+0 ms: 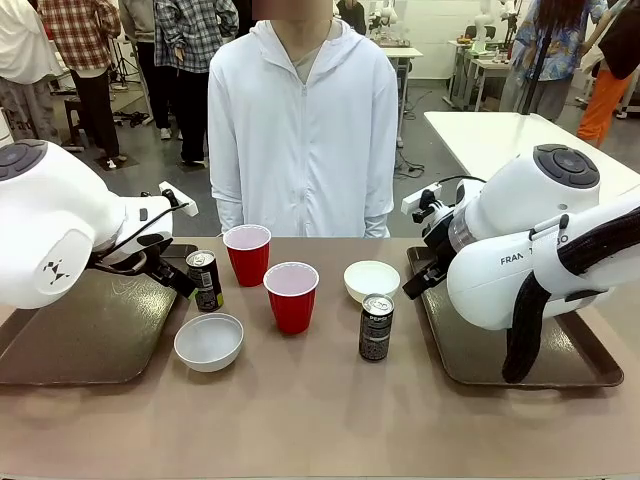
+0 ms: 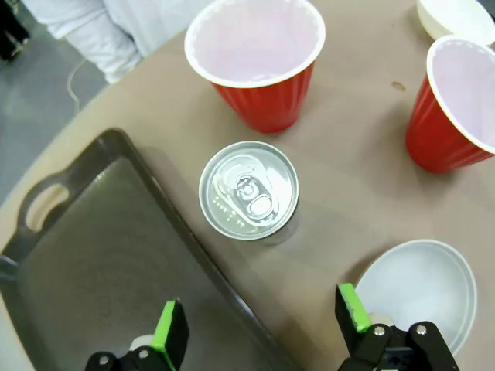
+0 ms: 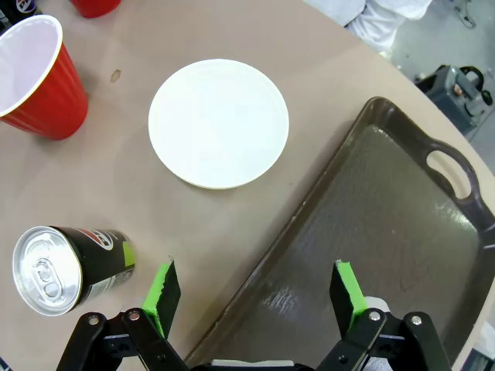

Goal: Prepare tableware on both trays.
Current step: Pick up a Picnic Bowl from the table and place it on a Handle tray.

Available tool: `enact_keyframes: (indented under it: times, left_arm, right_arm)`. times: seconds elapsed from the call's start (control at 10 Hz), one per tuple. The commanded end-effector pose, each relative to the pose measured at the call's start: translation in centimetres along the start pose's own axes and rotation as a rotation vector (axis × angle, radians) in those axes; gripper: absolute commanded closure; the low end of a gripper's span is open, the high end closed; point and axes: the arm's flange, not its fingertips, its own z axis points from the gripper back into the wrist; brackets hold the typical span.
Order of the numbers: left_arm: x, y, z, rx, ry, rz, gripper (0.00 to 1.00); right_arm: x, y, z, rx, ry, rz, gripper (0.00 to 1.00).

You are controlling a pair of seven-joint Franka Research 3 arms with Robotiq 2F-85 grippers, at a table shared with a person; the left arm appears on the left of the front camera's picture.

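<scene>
The left gripper (image 2: 261, 317), pads spread wide and grasping nothing, is hovering beside a black can (image 2: 248, 191) standing on the table just beside the left tray (image 2: 93, 255). The right gripper (image 3: 254, 287), also released and empty, is hanging over the rim of the right tray (image 3: 387, 232), near a white bowl (image 3: 219, 124) and the second can (image 3: 66, 267). The far red cup (image 1: 247, 254) and the near red cup (image 1: 291, 297) are standing between the trays.

The right gripper (image 3: 251, 290) is held spread over the tray (image 3: 387, 232) rim, the bowl (image 3: 219, 124) being seen farther left
</scene>
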Motion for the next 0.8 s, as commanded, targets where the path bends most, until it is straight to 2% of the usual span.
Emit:
enact_keyframes:
  times: [0.0,0.3,0.4,0.5,0.7]
  left_arm:
    - [0.0,0.0,0.0,0.0,0.0,0.0,0.0]
    - [0.0,0.0,0.0,0.0,0.0,0.0,0.0]
    - [-0.7,-0.5,3.0,-0.078,0.009,-0.004,0.0]
    - [-1.9,-0.9,6.4,-0.102,0.035,-0.015,0.0]
    - [-5.8,-1.4,12.1,-0.107,0.083,-0.039,0.0]
  right_arm:
    - [0.0,0.0,0.0,0.0,0.0,0.0,0.0]
    - [0.0,0.0,0.0,0.0,0.0,0.0,0.0]
    - [-0.3,0.9,2.0,-0.053,0.017,0.02,0.0]
    - [-1.6,1.7,4.8,-0.062,0.052,0.042,0.0]
    - [-6.3,2.5,10.1,-0.025,0.149,0.031,0.0]
